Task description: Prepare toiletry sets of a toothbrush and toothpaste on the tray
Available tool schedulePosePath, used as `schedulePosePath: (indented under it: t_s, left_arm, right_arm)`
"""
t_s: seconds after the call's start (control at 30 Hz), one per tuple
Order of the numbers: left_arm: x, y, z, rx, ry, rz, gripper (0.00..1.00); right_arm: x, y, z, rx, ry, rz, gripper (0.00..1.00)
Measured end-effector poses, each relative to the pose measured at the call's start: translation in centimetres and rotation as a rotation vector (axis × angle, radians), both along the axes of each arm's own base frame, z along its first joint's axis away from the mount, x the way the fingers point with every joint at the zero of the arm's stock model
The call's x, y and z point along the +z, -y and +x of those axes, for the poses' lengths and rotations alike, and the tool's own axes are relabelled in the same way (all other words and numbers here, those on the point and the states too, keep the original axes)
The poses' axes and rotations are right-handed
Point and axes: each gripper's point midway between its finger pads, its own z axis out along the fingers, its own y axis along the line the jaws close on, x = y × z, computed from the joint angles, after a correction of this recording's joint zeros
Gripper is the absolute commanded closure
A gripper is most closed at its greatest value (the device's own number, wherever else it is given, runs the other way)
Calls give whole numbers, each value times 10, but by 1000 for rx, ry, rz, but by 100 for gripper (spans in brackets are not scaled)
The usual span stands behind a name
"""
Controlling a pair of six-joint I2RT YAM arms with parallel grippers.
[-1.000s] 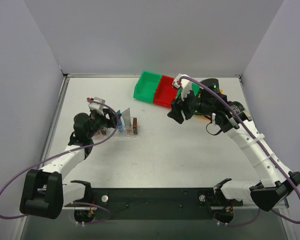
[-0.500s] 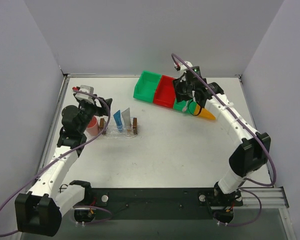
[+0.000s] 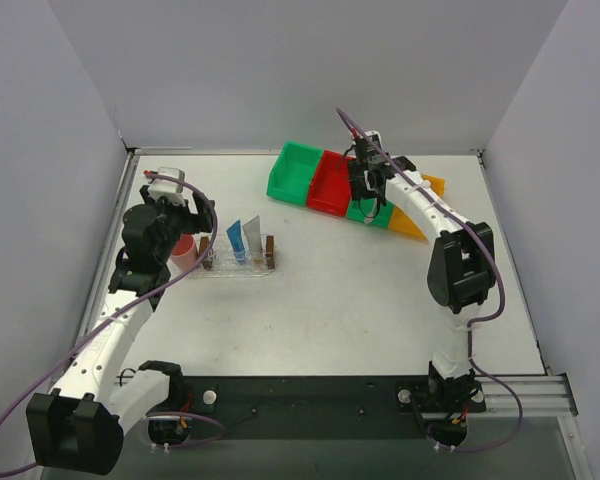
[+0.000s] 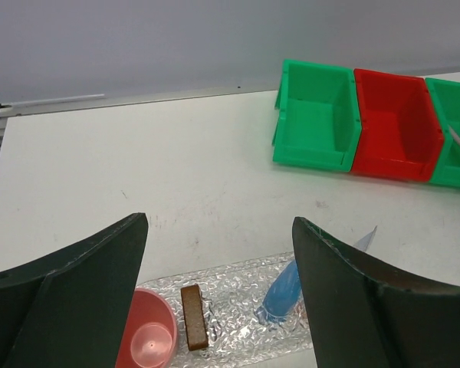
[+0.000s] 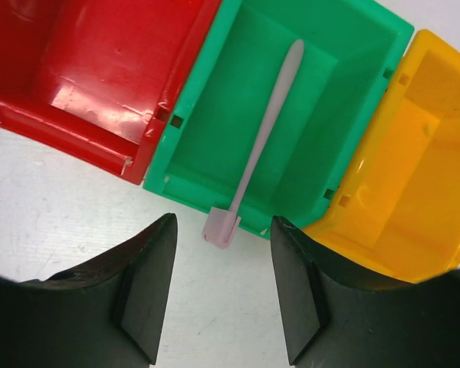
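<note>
The toothbrush (image 5: 257,149) lies slantwise in the green bin (image 5: 207,138) just beside the red bin (image 5: 100,69), its head poking over the rim. The right gripper (image 5: 224,230) has stretched out and now hangs over it, jaws part open, holding nothing. Well apart from the red bin, the left gripper (image 4: 218,222), wide and also empty, has backed off the tray (image 4: 238,307), where both toothpaste tubes (image 3: 236,238) stand. I'd say the brush gets picked up next.
</note>
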Motion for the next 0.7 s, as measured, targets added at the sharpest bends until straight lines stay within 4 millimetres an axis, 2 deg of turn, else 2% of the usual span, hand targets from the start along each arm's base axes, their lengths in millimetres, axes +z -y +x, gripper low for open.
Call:
schedulePosePath:
  t_s: [0.37, 0.7]
  left_arm:
    - [-5, -2, -1, 6, -19, 4, 13]
    - [-5, -2, 0, 10, -20, 3, 13]
  right_arm:
    - [-43, 20, 9, -100, -75, 5, 57]
    - [-72, 22, 17, -133, -134, 24, 57]
